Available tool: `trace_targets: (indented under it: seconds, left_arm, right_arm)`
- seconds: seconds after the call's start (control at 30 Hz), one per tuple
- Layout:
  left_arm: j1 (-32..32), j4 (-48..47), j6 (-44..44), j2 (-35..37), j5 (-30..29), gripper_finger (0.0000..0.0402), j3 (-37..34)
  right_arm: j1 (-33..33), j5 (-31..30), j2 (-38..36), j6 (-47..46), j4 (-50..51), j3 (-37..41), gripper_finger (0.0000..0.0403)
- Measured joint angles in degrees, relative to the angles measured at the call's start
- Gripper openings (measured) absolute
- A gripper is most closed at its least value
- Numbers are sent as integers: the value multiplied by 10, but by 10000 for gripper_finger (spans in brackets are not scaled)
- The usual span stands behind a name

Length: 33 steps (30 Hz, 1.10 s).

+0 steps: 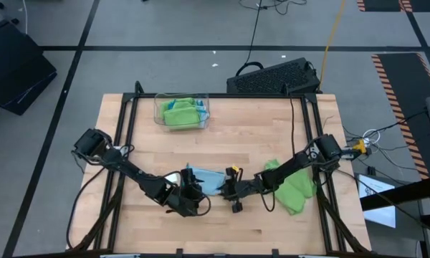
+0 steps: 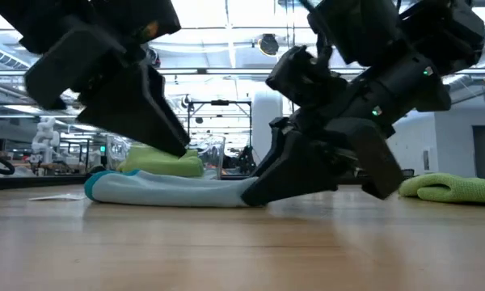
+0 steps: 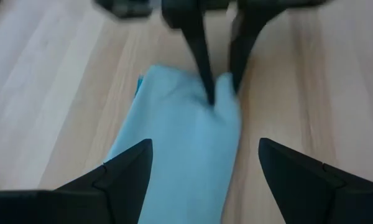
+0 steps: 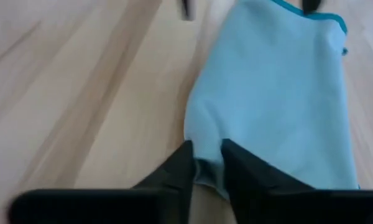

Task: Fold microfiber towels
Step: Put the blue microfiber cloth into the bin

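A light blue microfiber towel [image 1: 209, 180], folded into a long strip, lies flat on the wooden table [image 1: 272, 136] between my two grippers. My right gripper [image 4: 205, 144] reaches in from the table's right and is shut on the strip's right end [image 2: 246, 192]. My left gripper [image 3: 205, 142] comes in from the left and hangs open over the strip's left end, one finger above the cloth and the other past its near edge; I see no touch. A lime green towel [image 1: 295, 190] lies crumpled at the right, under my right arm. My right gripper pinches the light blue towel's right end [image 4: 206, 163] between its two fingers, where the cloth bunches into a small ridge [image 3: 224, 93]. The fingers slant down from the table's right, along the strip. The towel stays lying on the table.
A clear plastic tray [image 1: 160, 107] holding green towels [image 1: 180, 115] stands at the far left of the table. A black keyboard-like case [image 1: 272, 77] sits beyond the far edge. Bare wood lies along the near edge and in the table's far middle.
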State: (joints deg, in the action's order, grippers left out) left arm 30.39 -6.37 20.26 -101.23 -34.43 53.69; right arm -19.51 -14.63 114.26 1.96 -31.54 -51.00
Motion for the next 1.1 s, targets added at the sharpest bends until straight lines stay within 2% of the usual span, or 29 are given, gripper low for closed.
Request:
trace_targets:
  seconds: [0.13, 0.33, 0.47, 0.63, 0.77, 1.1]
  left_arm:
    - [2, 25, -40, -21, -12, 294, 0]
    - [5, 48, -56, -50, -28, 294, 0]
    - [8, 44, -60, -59, -43, 294, 0]
    - [7, 7, -60, -66, -86, 294, 0]
    - [1, -9, -56, -66, -106, 294, 0]
    - [-21, -37, -48, -65, -107, 294, 0]
  right_arm:
    - [13, 29, -2, -40, -8, 0, 12]
    - [28, 30, -22, -81, -5, 0, 28]
    - [31, 30, -40, -82, 10, 1, 17]
    - [42, 60, -54, -84, 12, 1, 10]
    - [51, 61, -59, -88, 19, 1, 17]
    - [68, 74, -76, -102, 18, 1, 15]
